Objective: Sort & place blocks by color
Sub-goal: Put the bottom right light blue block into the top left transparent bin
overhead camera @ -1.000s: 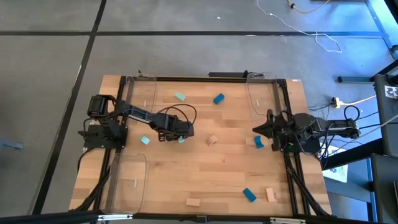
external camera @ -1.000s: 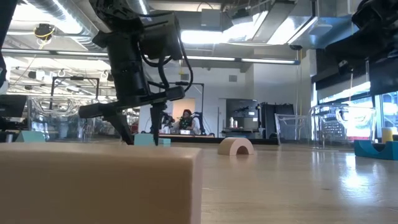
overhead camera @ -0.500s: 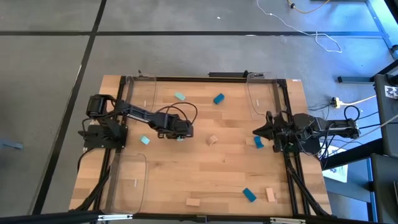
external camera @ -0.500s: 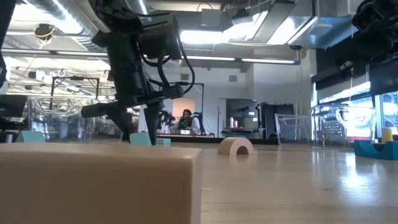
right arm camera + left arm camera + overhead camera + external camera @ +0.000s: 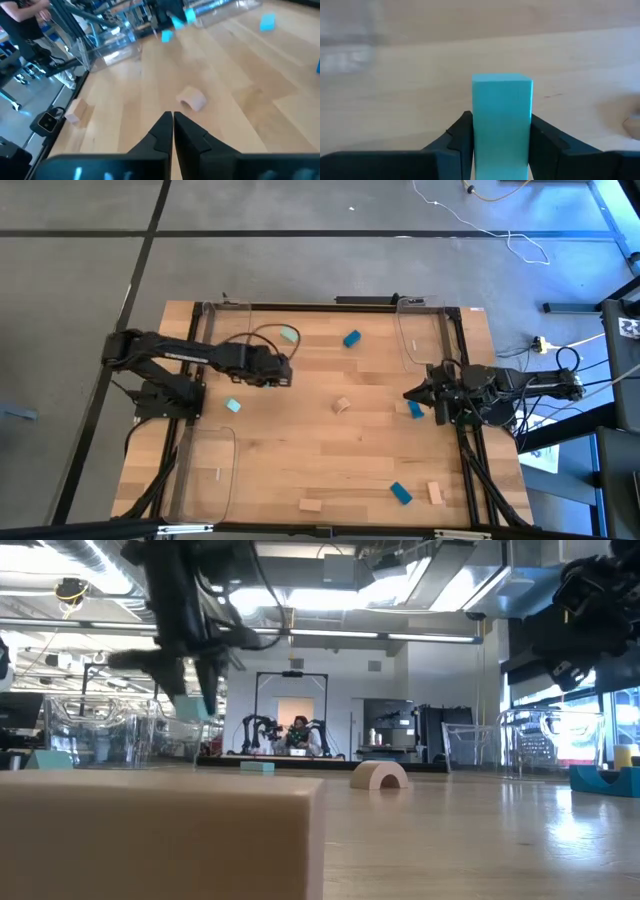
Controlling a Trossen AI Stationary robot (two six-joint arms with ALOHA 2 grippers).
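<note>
Held block: a mint-teal block (image 5: 502, 125), elongated, pinched between the two fingers (image 5: 457, 145) of the left gripper (image 5: 283, 370); in the left wrist view its long axis runs straight out past the fingertips, square end face pointing away from the wrist.
Height: in the low view the left gripper (image 5: 190, 675) hangs clear above the wooden table (image 5: 480, 840), with a small teal patch (image 5: 193, 706) at its tips.
Place over table: in the high view the left gripper sits over the left half of the table (image 5: 330, 460), near the far-left clear tray (image 5: 225, 330), the arm reaching across from the left edge.
Other mint-teal blocks: one (image 5: 290, 335) just beyond the gripper toward the far edge; a smaller one (image 5: 233, 406) on the near side, well apart from it.
Deep blue blocks: one (image 5: 351, 338) near the far edge; one (image 5: 415, 409) touching or just under the right gripper; one (image 5: 401, 493) near the front edge.
Wood blocks: an arch-shaped piece (image 5: 342, 406) mid-table, curve up in the low view (image 5: 379, 775); one (image 5: 310, 504) at the front edge; one (image 5: 435, 492) beside the front blue block.
Right gripper: (image 5: 408, 394) at the right side of the table, fingers pressed together on nothing, as the right wrist view (image 5: 173, 120) shows.
Trays: a second clear tray (image 5: 415, 335) at far right, a third (image 5: 208, 465) at near left.
</note>
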